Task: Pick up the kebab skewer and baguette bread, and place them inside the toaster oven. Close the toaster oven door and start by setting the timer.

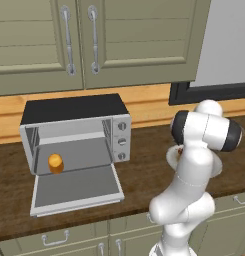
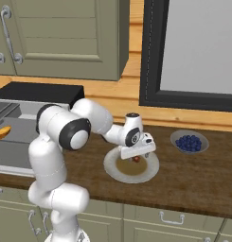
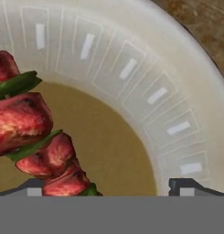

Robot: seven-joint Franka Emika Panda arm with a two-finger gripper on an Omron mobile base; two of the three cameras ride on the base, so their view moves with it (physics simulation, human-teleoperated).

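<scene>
My pincer (image 2: pixel 136 158) hangs low over the cream plate (image 2: pixel 151 171) on the wooden counter (image 2: pixel 193 179), its jaws spread as wide as they go, and in the hand view the two dark fingertips (image 3: pixel 184 185) stand far apart with nothing clamped between them. The kebab skewer (image 3: pixel 35 141) lies on the plate's brown centre, its red chunks near the left tip; I cannot tell whether that tip touches it. Off to the left the toaster oven (image 1: pixel 74 130) stands with its door (image 1: pixel 76 189) dropped open, and the baguette bread (image 1: pixel 55 162) sits inside on the rack.
</scene>
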